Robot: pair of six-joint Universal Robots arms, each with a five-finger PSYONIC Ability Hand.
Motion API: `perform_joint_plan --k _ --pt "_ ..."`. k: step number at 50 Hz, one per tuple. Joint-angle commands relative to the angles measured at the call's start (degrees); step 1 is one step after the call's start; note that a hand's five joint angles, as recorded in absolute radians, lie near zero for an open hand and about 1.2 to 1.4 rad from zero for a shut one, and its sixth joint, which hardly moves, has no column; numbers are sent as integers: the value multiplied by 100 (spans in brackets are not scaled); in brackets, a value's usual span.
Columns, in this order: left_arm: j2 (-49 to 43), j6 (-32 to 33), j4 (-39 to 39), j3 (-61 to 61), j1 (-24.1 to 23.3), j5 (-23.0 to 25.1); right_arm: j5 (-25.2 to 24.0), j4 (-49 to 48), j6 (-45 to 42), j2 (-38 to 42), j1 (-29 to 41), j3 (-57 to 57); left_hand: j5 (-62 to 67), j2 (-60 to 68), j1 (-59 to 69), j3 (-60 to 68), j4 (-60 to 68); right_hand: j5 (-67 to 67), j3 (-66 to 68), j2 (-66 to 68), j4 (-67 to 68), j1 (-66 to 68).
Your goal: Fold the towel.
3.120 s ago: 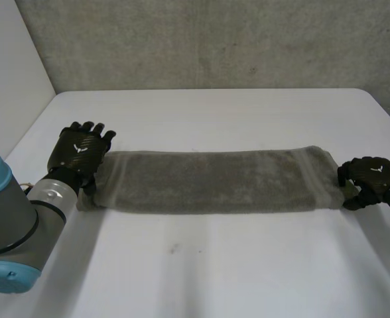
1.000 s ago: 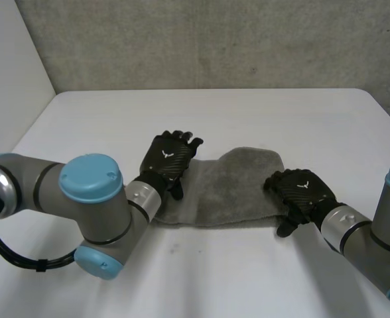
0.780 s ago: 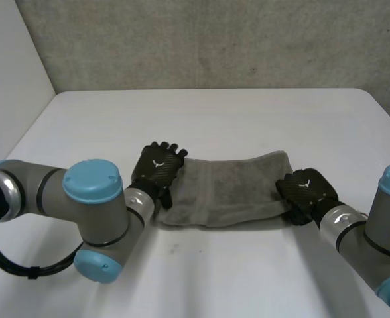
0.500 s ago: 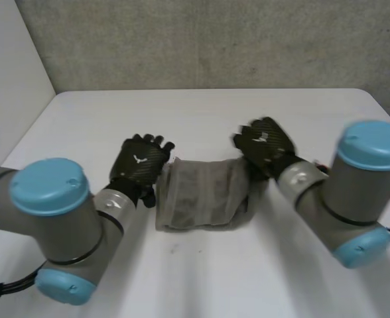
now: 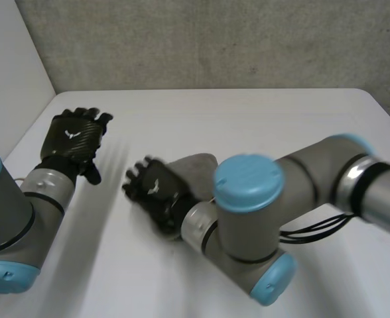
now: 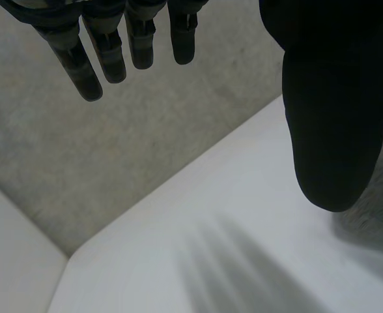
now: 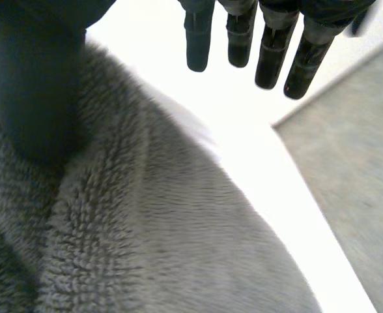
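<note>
The bunched grey towel (image 5: 195,165) is covered by the right hand (image 5: 156,192), fingers (image 7: 197,45) straight and gripping nothing; at its 9 o'clock the left hand (image 5: 75,140) is held open, empty.

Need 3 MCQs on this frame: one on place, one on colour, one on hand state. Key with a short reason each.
1. Where is the left hand?
A. Over bare table, apart from the towel
B. Flat on the towel's middle
C. Gripping a towel corner

2. What colour is the towel?
A. White
B. Grey
C. Blue

3. How are the right hand's fingers?
A. Curled round the towel
B. Curled into a fist
C. Straight, not closed on the towel

Key:
1 A: the head view shows the left hand above white table, with a clear gap to the towel.
2 B: the pile is grey in the head and right wrist views.
3 C: in the right wrist view the fingers reach out straight above the towel.
</note>
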Motion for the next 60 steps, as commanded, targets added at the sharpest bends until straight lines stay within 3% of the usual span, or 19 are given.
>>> perform_joint_plan --k 1,6,9,12,21,27,33,39,48,55,60 --pt "-149 -183 42 500 -435 246 418 -42 1863 -1302 -819 691 41 98 100 100 105 -506 -341 -387 -398 -419" --pt "-781 -771 -72 1071 -928 229 418 46 2971 -1594 -1549 999 125 182 184 184 189 -506 -341 -387 -398 -419" --pt "-941 -922 -169 1151 -1025 229 382 125 3211 -1568 -1682 1008 125 182 184 185 190 -506 -341 -387 -398 -419" --pt "-1283 -1124 -415 1257 -1228 220 33 563 3781 -1070 -1945 764 142 199 201 201 206 -506 -341 -387 -398 -419" --pt "-2214 -1142 -802 1494 -1307 -395 -488 960 3879 -74 -1981 147 209 266 268 269 274 -506 -341 -387 -398 -419" --pt "-2347 -1124 -820 1459 -1307 -422 -488 1004 3783 487 -1920 -143 193 250 251 252 257 -506 -341 -387 -398 -419" --pt "-2233 -1072 -820 1459 -1307 -404 -453 1031 3326 471 -1911 -169 193 250 251 252 257 -506 -341 -387 -398 -419" --pt "-1575 -799 -820 1485 -1412 -413 -373 978 3194 -276 -1964 -2 109 166 167 168 173 -506 -341 -387 -398 -419" --pt "-396 -790 -978 1512 -1333 -413 708 319 3229 -2043 -2306 771 58 115 117 117 122 -506 -341 -387 -398 -419" --pt "771 -834 -1424 1424 -658 -431 1655 55 3159 -3306 -2490 1420 25 82 84 84 89 -506 -341 -387 -398 -419" --pt "1089 -939 -1873 1389 -402 -431 1824 90 3185 -3729 -2701 1684 -9 48 50 50 55 -506 -341 -387 -398 -419"
